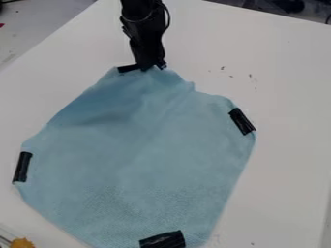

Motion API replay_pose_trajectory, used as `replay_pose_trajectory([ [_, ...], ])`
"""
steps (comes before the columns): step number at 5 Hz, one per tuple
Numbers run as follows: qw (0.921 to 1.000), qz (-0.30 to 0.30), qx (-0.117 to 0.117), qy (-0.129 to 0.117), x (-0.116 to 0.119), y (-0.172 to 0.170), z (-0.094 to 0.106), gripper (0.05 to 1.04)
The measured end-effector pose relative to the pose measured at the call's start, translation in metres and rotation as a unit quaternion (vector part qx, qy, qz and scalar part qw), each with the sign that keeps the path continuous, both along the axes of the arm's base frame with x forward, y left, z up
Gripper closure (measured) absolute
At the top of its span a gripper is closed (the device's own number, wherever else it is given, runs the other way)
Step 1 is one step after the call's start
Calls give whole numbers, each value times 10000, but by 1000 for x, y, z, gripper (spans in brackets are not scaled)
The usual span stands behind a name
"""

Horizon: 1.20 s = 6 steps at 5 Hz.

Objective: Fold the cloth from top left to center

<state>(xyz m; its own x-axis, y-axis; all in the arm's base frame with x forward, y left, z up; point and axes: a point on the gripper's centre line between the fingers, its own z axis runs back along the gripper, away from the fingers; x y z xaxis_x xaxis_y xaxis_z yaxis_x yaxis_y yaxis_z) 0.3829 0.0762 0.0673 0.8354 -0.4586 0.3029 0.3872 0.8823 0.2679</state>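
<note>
At far L, a grey surface [32, 22] is seen past the table's slanted L edge; at btm L, an orange-yellow object [22, 243] is cut off by the view's edge. Just R of these, the L corner of the light-blue fabric cloth [142, 155] is marked w/ a strip of black tape [22, 167]. The cloth is spread over the ctr of the white table [291, 121], w/ its btm end set at the view's btm edge.

Near top ctr, the black gripper [152, 67] is pointed down at the cloth's top edge, just beside a 2nd tape strip [128, 68]. Contact w/ the cloth is made there, but whether the gripper is clenched on it or released can't be told. The fabric below is creased & shaded, esp. on the L side.

Btm ctr is marked by a 3rd tape strip [163, 240], the R corner by a 4th strip [242, 121]. Dark specks [251, 75] are scattered above the R corner. Broad tabletop room is left btwn the cloth's R side & the table's R edge; a narrower strip is left at btm L. At top R, dark items [288, 6] are seen past the table's far edge.
</note>
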Motion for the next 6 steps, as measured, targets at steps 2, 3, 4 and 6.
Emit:
replay_pose_trajectory([
  [2,9989,95,-417,202,-49,-31,-13,1026],
  [3,9927,-51,-1020,647,-64,-39,-28,1026],
  [4,9868,-129,-1312,945,-74,-48,-45,1007],
  [6,9762,109,-1667,1380,-98,-65,-57,591],
])
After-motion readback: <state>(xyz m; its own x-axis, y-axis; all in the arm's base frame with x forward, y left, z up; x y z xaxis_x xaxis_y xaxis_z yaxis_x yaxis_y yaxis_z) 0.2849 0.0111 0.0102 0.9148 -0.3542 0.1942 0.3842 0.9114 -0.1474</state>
